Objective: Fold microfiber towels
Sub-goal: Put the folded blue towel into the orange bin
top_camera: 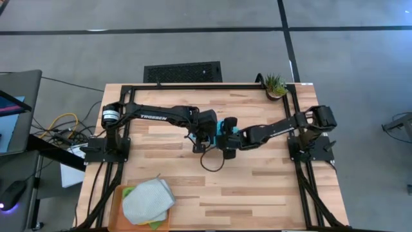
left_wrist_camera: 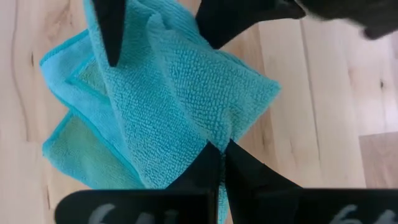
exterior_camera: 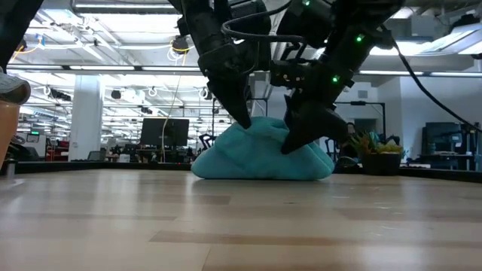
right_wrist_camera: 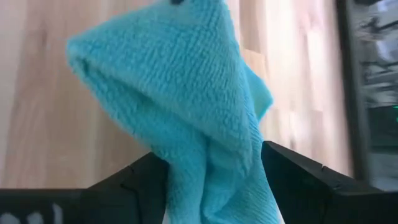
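A pale wooden worktop (top_camera: pixel 257 193) stands in a workshop with a grey floor. Near its middle lies one turquoise towel (exterior_camera: pixel 263 154), bunched into a mound and only partly folded. The left gripper (left_wrist_camera: pixel 221 163) is clenched on a pinch of its cloth; the right gripper (right_wrist_camera: pixel 211 171) stands partly open with cloth between its fingers, about to grip. At the near left corner an orange tray (top_camera: pixel 119 200) carries one folded grey towel (top_camera: pixel 148 200) over green (top_camera: pixel 129 192) and yellow (top_camera: pixel 154 224) edges. So three seem done, one remains. A potted plant (top_camera: pixel 275 85) sits at the far right corner.
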`<action>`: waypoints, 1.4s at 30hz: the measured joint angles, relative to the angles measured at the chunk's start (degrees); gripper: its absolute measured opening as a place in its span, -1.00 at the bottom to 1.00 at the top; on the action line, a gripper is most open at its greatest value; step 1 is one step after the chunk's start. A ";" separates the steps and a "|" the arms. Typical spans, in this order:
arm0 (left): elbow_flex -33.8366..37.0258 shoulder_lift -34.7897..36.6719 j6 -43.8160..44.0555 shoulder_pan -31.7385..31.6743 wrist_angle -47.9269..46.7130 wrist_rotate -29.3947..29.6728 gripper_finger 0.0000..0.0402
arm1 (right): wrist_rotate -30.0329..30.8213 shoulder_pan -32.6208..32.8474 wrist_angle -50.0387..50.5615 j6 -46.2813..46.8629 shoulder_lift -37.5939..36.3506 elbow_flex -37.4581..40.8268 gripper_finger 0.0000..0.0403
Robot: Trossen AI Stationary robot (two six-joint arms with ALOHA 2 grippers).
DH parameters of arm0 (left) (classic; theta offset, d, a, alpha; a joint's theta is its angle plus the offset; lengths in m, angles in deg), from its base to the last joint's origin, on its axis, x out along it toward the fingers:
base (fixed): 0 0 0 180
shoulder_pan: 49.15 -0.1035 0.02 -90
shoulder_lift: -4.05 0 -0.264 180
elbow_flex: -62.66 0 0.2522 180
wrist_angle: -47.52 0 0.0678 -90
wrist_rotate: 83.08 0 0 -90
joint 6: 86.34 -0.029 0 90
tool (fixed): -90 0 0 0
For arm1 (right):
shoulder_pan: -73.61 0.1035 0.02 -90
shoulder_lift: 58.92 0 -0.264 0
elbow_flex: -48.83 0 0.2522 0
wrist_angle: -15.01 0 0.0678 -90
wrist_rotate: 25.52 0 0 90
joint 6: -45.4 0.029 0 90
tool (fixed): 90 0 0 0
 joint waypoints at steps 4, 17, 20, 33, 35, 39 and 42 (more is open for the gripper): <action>0.00 0.00 -0.34 0.04 -0.36 -0.84 -1.00 | -1.21 -1.82 0.00 0.12 0.00 0.00 0.31; -0.04 4.08 -1.31 0.42 -1.66 -0.84 -1.00 | -5.45 -4.05 1.70 0.90 0.00 0.00 0.08; -0.07 4.76 -1.28 0.37 -2.28 -0.75 -1.00 | -5.47 -4.37 1.80 0.87 0.00 0.00 -0.02; -0.07 5.19 -0.04 0.82 -9.40 1.26 -1.00 | -6.07 -2.99 2.09 -2.14 0.00 -2.15 -0.90; -0.07 5.42 0.55 1.26 -11.49 2.71 -1.00 | -6.06 -2.38 2.07 -2.21 -0.02 -4.04 -0.93; -0.04 7.30 2.58 2.40 -16.46 6.10 -1.00 | -5.93 -1.13 2.20 -2.19 0.00 -7.51 -0.95; -0.04 9.69 4.37 3.81 -19.27 8.90 -1.00 | -5.95 -0.18 2.50 -2.21 0.00 -9.76 -0.94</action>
